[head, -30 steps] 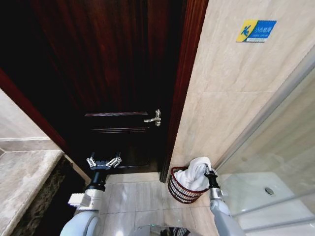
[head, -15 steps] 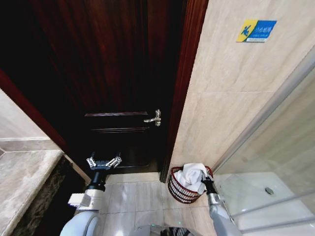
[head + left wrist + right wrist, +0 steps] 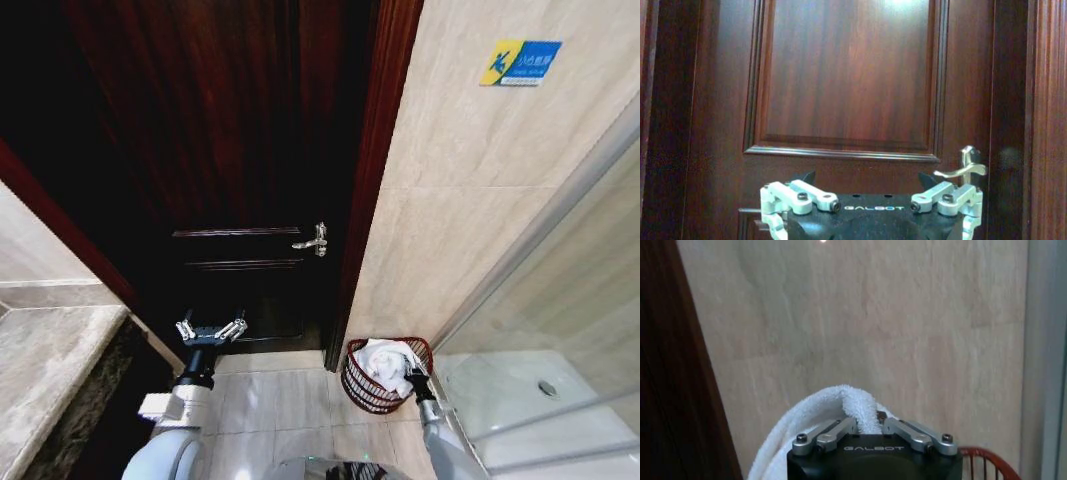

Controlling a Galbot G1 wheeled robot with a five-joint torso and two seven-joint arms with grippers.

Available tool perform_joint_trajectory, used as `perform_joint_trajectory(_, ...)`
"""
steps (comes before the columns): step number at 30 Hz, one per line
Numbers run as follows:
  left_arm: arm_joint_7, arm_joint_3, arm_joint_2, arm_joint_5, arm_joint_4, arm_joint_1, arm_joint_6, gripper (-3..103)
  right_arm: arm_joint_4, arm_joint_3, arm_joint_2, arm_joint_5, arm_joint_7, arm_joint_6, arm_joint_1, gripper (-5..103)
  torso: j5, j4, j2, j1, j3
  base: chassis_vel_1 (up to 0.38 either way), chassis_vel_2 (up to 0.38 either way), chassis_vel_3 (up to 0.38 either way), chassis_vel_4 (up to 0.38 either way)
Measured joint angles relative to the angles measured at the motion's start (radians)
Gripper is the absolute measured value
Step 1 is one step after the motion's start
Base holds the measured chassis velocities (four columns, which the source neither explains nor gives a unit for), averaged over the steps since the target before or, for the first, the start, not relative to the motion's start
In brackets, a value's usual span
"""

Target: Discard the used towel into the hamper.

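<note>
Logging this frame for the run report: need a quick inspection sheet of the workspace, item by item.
Surface: pale tiled floor, bare around the hamper.
Job's things: white towel sits bunched in the red-brown wire hamper, which stands in the corner between door frame and tiled wall.
Clutter: nothing seen.
Grippers: right tool low at the hamper's rim, shut on a fold of towel in the right wrist view; left tool open, held facing the dark wooden door, empty.
Cables: nothing seen.
Surroundings: door handle, blue wall sign, glass shower screen, stone counter.
</note>
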Motion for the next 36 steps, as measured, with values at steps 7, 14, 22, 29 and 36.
perform_joint_trajectory(7,0.0,0.0,0.0,0.0,0.0,0.0,0.0,100,-0.05,0.014,-0.025,-0.089,-0.002,-0.139,0.044,5,-0.0002,0.0,0.0,0.0,0.0,0.0,0.0,0.0,0.0)
perform_joint_trajectory(14,0.0,0.0,0.0,0.0,0.0,0.0,0.0,100,-0.065,0.016,-0.031,-0.155,-0.017,-0.234,0.075,5,0.0,0.0,0.0,0.0,0.0,0.0,0.0,0.0,0.0)
perform_joint_trajectory(22,0.0,0.0,0.0,0.0,0.0,0.0,0.0,100,-0.113,0.023,-0.043,-0.315,-0.026,-0.361,0.155,5,-0.0002,0.0001,0.0,0.0,0.0,0.0,0.0,0.0,0.0)
perform_joint_trajectory(29,0.0,0.0,0.0,0.0,0.0,0.0,0.0,100,-0.211,0.037,-0.052,-0.54,0.035,-0.551,0.26,5,-0.0001,0.0002,0.0,0.0,0.0,0.0,0.0,0.0,0.0)
perform_joint_trajectory(36,0.0,0.0,0.0,0.0,0.0,0.0,0.0,100,-0.259,0.042,-0.034,-0.627,0.117,-0.634,0.307,5,-0.0003,0.0001,0.0,0.0,0.0,0.0,0.0,0.0,0.0)
